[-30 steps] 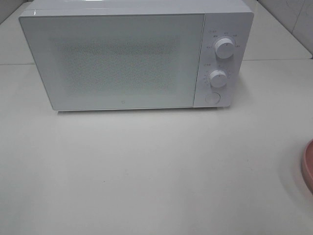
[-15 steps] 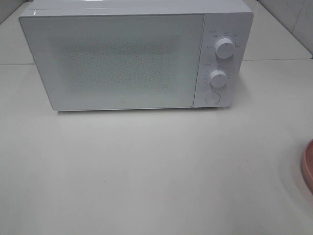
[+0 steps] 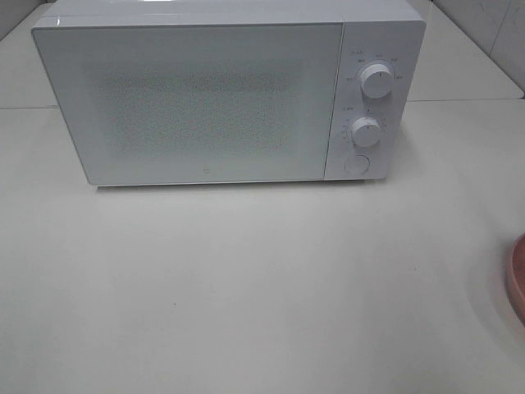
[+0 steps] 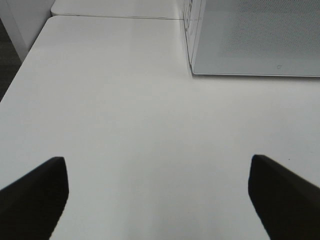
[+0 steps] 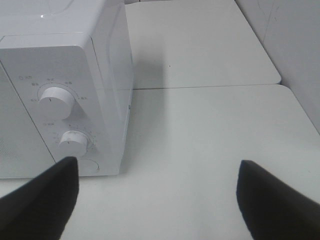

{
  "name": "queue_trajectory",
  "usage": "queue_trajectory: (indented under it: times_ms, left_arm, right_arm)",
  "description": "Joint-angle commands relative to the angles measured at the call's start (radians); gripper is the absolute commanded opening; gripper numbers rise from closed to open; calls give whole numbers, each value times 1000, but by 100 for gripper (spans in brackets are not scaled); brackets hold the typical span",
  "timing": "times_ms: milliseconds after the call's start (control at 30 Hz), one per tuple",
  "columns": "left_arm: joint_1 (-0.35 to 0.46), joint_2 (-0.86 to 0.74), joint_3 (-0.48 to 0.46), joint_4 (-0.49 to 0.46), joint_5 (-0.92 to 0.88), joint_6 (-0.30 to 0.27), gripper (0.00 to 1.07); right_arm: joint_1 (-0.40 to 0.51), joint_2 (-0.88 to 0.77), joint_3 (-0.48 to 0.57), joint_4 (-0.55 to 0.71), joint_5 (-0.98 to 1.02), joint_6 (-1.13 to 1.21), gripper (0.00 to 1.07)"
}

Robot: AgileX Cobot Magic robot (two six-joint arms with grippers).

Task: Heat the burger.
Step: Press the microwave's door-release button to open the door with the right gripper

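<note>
While the high view shows a shut white box-shaped microwave (image 3: 205, 98), the rim of a round pink plate (image 3: 518, 279) and no burger, the left gripper (image 4: 156, 165) gapes empty, likewise the right gripper (image 5: 157, 167), so a blind reach could topple the burger.

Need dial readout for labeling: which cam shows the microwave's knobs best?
Right wrist: upper knob and lower knob are largest there. Exterior high shows both small, head-on. Left wrist shows only the microwave door.
</note>
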Motion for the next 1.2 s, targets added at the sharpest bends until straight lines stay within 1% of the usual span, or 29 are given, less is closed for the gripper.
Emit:
queue_trajectory:
  times_ms: [33, 100, 233, 267, 333, 367, 400, 433, 600, 667, 700, 767, 800, 833, 867, 900, 967, 1033, 1067, 1100, 1133, 1167, 1200]
  left_arm:
    - [1, -10, 0, -5, -15, 6, 90]
    - [1, -10, 0, -5, -15, 6, 90]
    - [1, -10, 0, -5, -15, 6, 90]
    - [1, -10, 0, -5, -15, 6, 90]
    - [1, -10, 0, -5, -15, 6, 90]
    - [1, -10, 0, -5, -15, 6, 90]
    - [1, -10, 0, -5, -15, 6, 90]
    - [1, -10, 0, -5, -15, 6, 90]
    - [1, -10, 0, -5, -15, 6, 90]
    - [1, -10, 0, -5, -15, 6, 90]
    - [1, -10, 0, -5, -15, 6, 90]
    - [1, -10, 0, -5, -15, 6, 90]
    - [1, -10, 0, -5, -15, 6, 90]
    - [1, -10, 0, -5, -15, 6, 90]
    - [1, -10, 0, -5, -15, 6, 90]
    - [1, -10, 0, -5, -15, 6, 90]
    - [1, -10, 0, -5, -15, 6, 90]
    - [1, -10, 0, -5, -15, 6, 90]
    - [1, -10, 0, -5, -15, 6, 90]
    - [1, -10, 0, -5, -15, 6, 90]
    - [1, -10, 0, -5, -15, 6, 90]
    - [1, -10, 0, -5, -15, 6, 90]
    - [1, -10, 0, -5, -15, 6, 90]
  right_arm:
    - [-4, 46, -6, -5, -68, -6, 76]
    - [-4, 106, 4, -5, -154, -6, 76]
    - [0, 169, 13, -5, -233, -6, 76]
    - [2, 203, 27, -5, -297, -6, 76]
    - [2, 218, 34, -5, -331, -4, 76]
    - [3, 249, 52, -18, -392, 5, 76]
    - [3, 249, 52, -18, -392, 5, 76]
    - [3, 282, 73, -27, -450, 12, 76]
    - [7, 323, 117, -27, -528, 45, 74]
    - [52, 342, 141, -27, -562, 57, 73]
    - [52, 342, 141, -27, -562, 57, 73]
    - [111, 362, 150, -20, -576, 57, 72]
    - [111, 362, 150, -20, -576, 57, 72]
    - [150, 378, 153, -2, -582, 65, 71]
    - [150, 378, 153, -2, -582, 65, 71]
    - [181, 395, 155, 8, -599, 98, 69]
    - [196, 403, 155, 7, -605, 127, 68]
    - [235, 427, 155, 7, -617, 225, 64]
    - [235, 427, 155, 7, -617, 225, 64]
    - [255, 447, 155, 7, -632, 319, 59]
    - [255, 447, 155, 7, -632, 319, 59]
    - [265, 467, 155, 5, -646, 430, 52]
    - [270, 474, 155, 4, -650, 478, 49]
